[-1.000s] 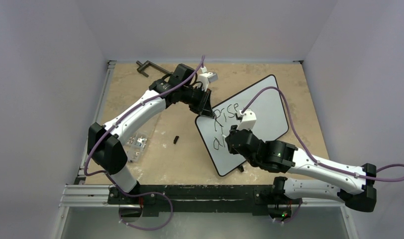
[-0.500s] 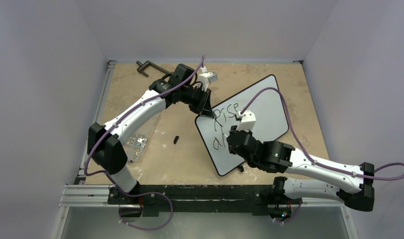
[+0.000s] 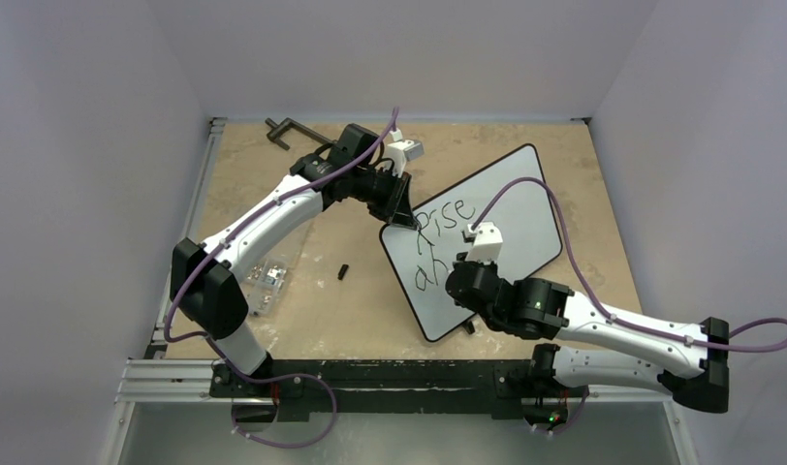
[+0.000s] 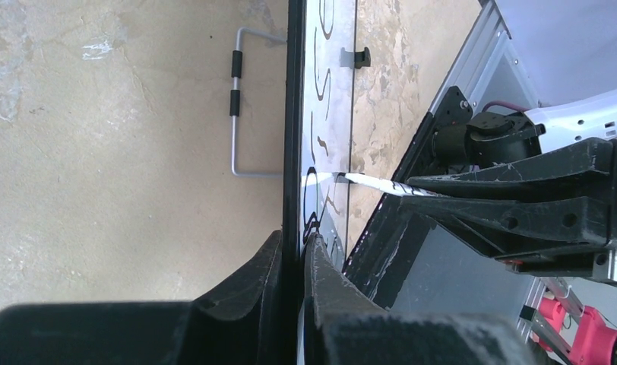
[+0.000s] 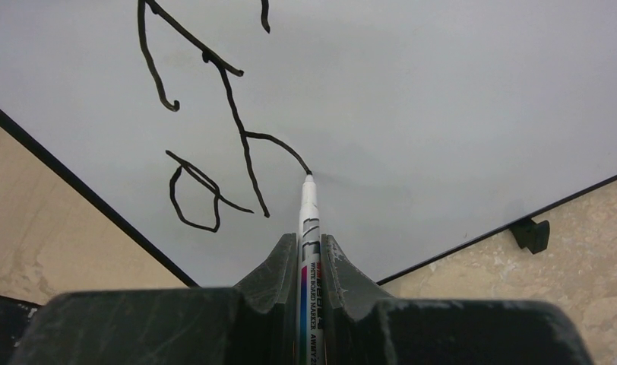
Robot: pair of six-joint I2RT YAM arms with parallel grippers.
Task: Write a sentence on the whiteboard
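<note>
While gripping the marker [image 5: 308, 217] in the closed right hand [image 5: 309, 251], tip touching the whiteboard [image 5: 442, 99] on the surface [image 3: 302, 320], press lightly and draw slowly, bracing the rim with the closed left hand [image 4: 294, 255].

Pale grey walls [image 3: 89, 116], mottled tan tabletop [image 3: 603, 194], aluminium front rail [image 3: 167, 373]

I see a tan, mottled tabletop [image 3: 331, 320]. On it are a black clamp [image 3: 295, 130] at the far left corner, clear plastic [image 3: 267, 282] by the left edge, a small black piece [image 3: 343, 272] near the middle, and the whiteboard [image 3: 525, 208] right of that.
</note>
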